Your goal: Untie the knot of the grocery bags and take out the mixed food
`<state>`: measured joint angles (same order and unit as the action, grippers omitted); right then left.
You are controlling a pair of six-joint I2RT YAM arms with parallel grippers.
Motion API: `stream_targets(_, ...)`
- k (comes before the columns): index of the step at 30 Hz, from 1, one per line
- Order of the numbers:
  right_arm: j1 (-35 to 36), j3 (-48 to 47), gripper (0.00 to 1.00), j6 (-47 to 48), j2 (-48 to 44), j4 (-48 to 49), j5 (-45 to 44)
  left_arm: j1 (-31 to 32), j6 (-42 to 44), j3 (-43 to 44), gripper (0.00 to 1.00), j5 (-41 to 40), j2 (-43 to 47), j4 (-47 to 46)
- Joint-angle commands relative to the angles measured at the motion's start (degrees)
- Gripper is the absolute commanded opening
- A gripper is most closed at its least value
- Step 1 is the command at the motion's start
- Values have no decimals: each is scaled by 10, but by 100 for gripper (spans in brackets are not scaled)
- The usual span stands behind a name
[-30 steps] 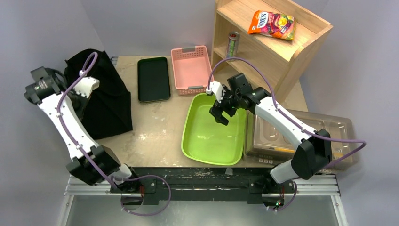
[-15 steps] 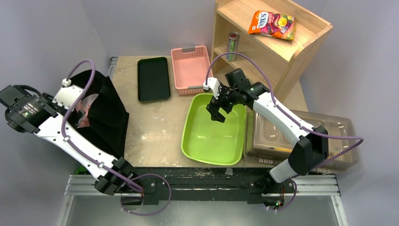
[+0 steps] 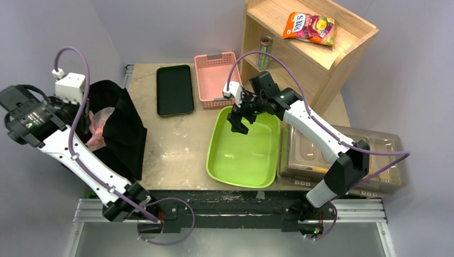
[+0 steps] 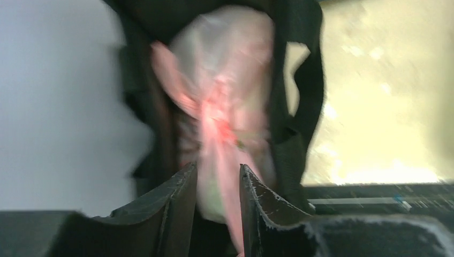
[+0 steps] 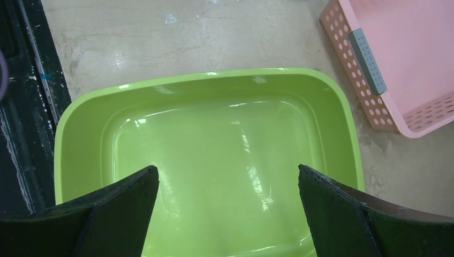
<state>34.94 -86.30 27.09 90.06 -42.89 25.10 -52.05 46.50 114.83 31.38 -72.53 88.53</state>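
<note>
Pink grocery bag (image 4: 235,64) sat inside the black bag (image 3: 126,123) at the table's left edge, knot (image 4: 217,120) before my left gripper (image 4: 217,170), fingers (image 4: 179,209) narrowly apart astride pink plastic, I couldn't tell if gripping, right gripper (image 5: 227,170) gaped wide, empty, over green tub (image 5: 80,123).

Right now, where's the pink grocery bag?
Top view: the pink grocery bag sits at the far left of the table, inside the open black bag. Left wrist view: a pink strand of it runs between the fingers of the left gripper.
</note>
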Motion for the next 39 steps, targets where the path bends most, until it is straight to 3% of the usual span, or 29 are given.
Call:
stream_targets(1, 1, -17, 99, 0, -5, -6, 2, 45, -46, -155, 31, -38, 51, 60)
stream_targets(5, 1, -18, 99, 0, -5, -11, 3, 54, -91, -259, 24, -146, 76, -31)
stream_targets(8, 2, -20, 99, 0, -4, -15, 2, 54, -112, -300, 27, -209, 75, -72)
stream_targets(11, 2, -20, 99, 1, -3, -19, 1, 56, -133, -333, 55, -244, 78, -110)
stream_targets(15, 2, -20, 99, 2, -2, -24, -1, 62, -142, -376, 83, -248, 86, -168)
stream_targets(20, 3, -17, 99, 0, 0, -26, -1, 69, -151, -411, 89, -227, 51, -221)
stream_targets(25, 3, -22, 99, -2, 3, -26, -7, 72, -152, -455, 91, -156, 20, -273)
stream_targets(27, 3, -22, 99, -2, 3, -25, -10, 79, -153, -471, 86, -151, 10, -285)
stream_targets(29, 3, -21, 99, -1, 2, -25, -12, 80, -151, -480, 71, -139, 5, -286)
stream_targets(32, 3, -20, 99, 0, -1, -25, -18, 80, -159, -461, 13, -140, 28, -280)
stream_targets(33, 3, -18, 99, 0, -2, -23, -19, 80, -165, -445, 1, -144, 39, -272)
stream_targets(39, 3, -12, 98, -5, -4, -19, -16, 75, -190, -304, 0, -152, 76, -213)
